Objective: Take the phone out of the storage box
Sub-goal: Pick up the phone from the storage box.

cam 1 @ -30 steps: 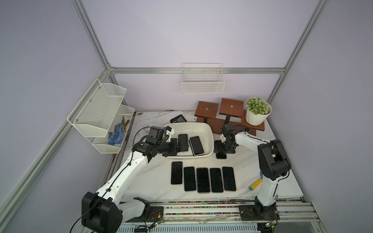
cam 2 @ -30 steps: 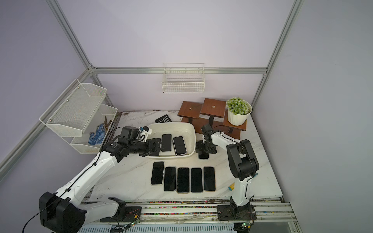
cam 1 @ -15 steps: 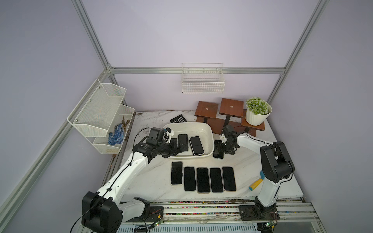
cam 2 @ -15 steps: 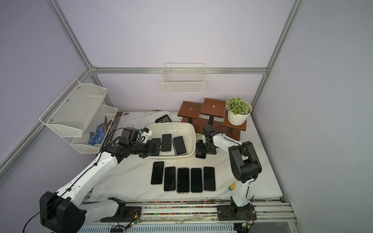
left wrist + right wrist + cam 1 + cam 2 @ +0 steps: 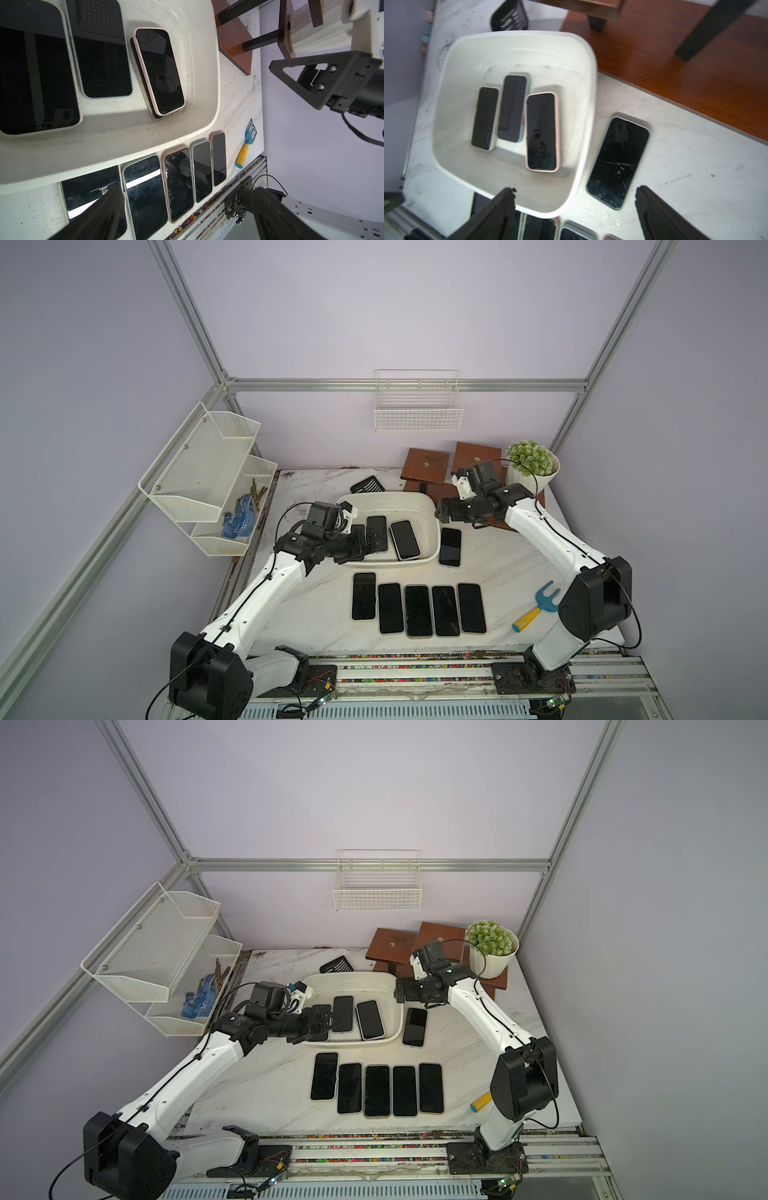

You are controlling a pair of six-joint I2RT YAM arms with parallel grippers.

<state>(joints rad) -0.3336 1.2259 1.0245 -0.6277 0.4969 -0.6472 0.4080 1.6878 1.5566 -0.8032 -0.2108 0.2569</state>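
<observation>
Four phones (image 5: 512,108) are lying flat, screens up, in the storage box (image 5: 399,502), which is sitting on the marble table (image 5: 498,564), reckoning 12 o'clock as the back wall in both top views. Inside the box, the pink-cased phone (image 5: 405,540) is lying on top of another at 3 o'clock, slightly skewed, the pale-cased phone (image 5: 377,526) is lying in the middle, and the fourth phone (image 5: 485,118) is lying at 9 o'clock. The left gripper (image 5: 371,545) is reaching in over the box's 8 o'clock rim with its jaws standing wide apart and holding nothing. It is hanging above that fourth phone, not touching it. The right gripper (image 5: 439,512) is hovering at the box's 2 o'clock corner, its jaws likewise spread and empty. A lone phone (image 5: 450,547) with cracked glass is lying on the table just beside the box at 3 o'clock. A row of five phones (image 5: 417,610) is lying side by side at the box's 6 o'clock, and a toy rake (image 5: 536,608) is resting at 4 o'clock.
</observation>
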